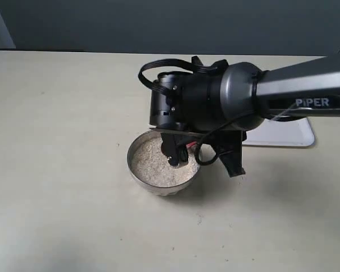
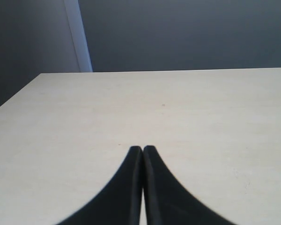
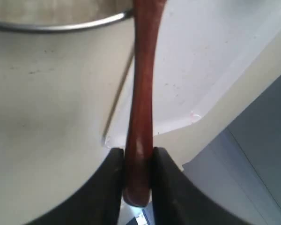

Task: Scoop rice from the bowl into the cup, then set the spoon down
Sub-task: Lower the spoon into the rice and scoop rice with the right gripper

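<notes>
The steel bowl [image 1: 137,170] sits mid-table with a pale heap of rice [image 1: 154,165] inside. My right gripper [image 1: 174,154] reaches in from the right and hangs low over the bowl's right side. It is shut on the dark reddish-brown spoon [image 3: 143,93], and both fingers [image 3: 113,161] squeeze the handle's end. The handle runs toward the bowl's rim [image 3: 61,26], and the scoop is out of frame. From outside, only a red sliver of the spoon [image 1: 185,148] shows under the wrist. The cup is hidden or out of view. My left gripper [image 2: 142,149] is shut and empty over bare table.
A flat white tray [image 1: 283,135] lies on the table behind the right arm, also seen as the white tray [image 3: 201,61] under the spoon handle. The right arm's bulky wrist [image 1: 204,102] covers the area behind the bowl. A grey wall stands beyond the table's far edge.
</notes>
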Controlling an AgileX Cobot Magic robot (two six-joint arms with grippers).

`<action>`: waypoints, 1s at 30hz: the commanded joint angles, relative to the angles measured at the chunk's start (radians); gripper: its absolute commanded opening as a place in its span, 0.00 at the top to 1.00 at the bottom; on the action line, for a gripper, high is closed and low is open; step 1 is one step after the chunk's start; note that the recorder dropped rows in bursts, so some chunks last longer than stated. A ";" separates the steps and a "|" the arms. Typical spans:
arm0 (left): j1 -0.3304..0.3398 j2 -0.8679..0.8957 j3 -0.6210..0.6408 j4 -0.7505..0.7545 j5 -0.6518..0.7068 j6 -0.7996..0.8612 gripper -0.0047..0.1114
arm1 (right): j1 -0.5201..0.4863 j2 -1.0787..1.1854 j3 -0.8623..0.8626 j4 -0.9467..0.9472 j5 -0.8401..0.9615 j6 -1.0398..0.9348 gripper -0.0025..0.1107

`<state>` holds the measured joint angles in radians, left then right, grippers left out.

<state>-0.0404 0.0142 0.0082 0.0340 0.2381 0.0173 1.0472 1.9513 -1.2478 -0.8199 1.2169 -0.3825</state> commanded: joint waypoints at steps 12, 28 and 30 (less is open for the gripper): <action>-0.003 -0.001 -0.008 -0.006 -0.007 -0.007 0.96 | 0.027 0.018 0.019 -0.026 0.004 0.029 0.98; -0.003 -0.001 -0.008 -0.006 -0.007 -0.007 0.96 | 0.060 0.031 0.015 0.020 0.004 0.011 0.98; -0.003 -0.001 -0.008 -0.006 -0.007 -0.007 0.96 | 0.060 0.031 0.015 0.040 0.004 0.006 0.98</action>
<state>-0.0404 0.0142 0.0082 0.0340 0.2381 0.0173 1.1063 1.9813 -1.2304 -0.8074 1.2149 -0.3552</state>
